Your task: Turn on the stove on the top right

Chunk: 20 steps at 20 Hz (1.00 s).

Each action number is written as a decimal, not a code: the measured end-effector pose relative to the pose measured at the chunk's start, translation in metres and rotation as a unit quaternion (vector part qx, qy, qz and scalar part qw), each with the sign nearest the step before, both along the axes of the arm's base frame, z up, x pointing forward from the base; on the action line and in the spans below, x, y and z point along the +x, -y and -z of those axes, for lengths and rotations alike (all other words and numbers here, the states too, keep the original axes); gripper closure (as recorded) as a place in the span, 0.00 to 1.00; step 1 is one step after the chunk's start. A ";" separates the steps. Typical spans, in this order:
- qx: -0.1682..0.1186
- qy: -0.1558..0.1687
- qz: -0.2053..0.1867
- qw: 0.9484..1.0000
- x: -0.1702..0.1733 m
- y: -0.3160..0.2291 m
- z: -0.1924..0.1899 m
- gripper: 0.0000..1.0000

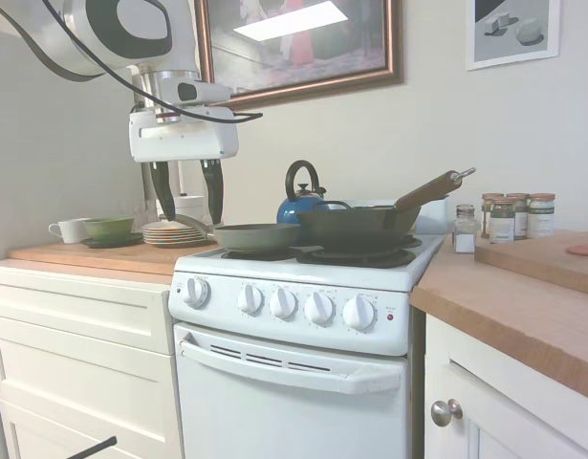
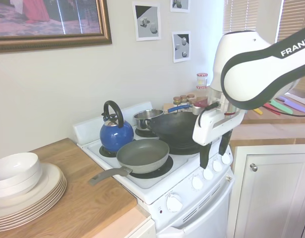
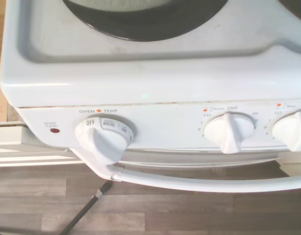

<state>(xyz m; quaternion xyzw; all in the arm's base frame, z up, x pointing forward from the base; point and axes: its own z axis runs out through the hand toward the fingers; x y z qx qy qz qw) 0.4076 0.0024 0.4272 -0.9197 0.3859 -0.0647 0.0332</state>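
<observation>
Wrist view: white freestanding stove (image 3: 155, 93) reads "OVEN TEMP", "OFF", "BROIL", "LO", "HI". Five round white knobs (image 1: 283, 303) on its front, between wooden countertops (image 1: 523, 306). My gripper (image 1: 186, 191) hangs above, fingers apart, empty.

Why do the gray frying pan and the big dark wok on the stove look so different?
The frying pan is gray, shallow and flat, while the wok is nearly black, deeper and wider. The frying pan's handle is dark gray and lies low; the wok's handle looks wooden and slants upward. Both sit on burners of the stove, and both look empty.
</observation>
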 end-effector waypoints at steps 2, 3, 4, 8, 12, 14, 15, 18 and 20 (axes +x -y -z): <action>0.001 -0.001 0.006 1.000 0.000 0.000 0.001 0.00; 0.000 -0.002 0.007 1.000 0.000 0.000 0.002 0.00; -0.002 -0.003 0.009 1.000 0.001 0.000 0.004 0.00; -0.011 -0.012 0.011 1.000 0.005 0.004 0.021 0.00; -0.033 -0.008 0.023 0.999 0.010 0.014 0.039 0.00; -0.044 -0.007 0.032 0.999 0.013 0.019 0.045 0.00; -0.047 -0.007 0.035 0.998 0.014 0.021 0.049 0.00; -0.057 -0.009 0.044 0.997 0.018 0.030 0.059 0.00; -0.061 -0.009 0.050 0.997 0.020 0.039 0.063 0.00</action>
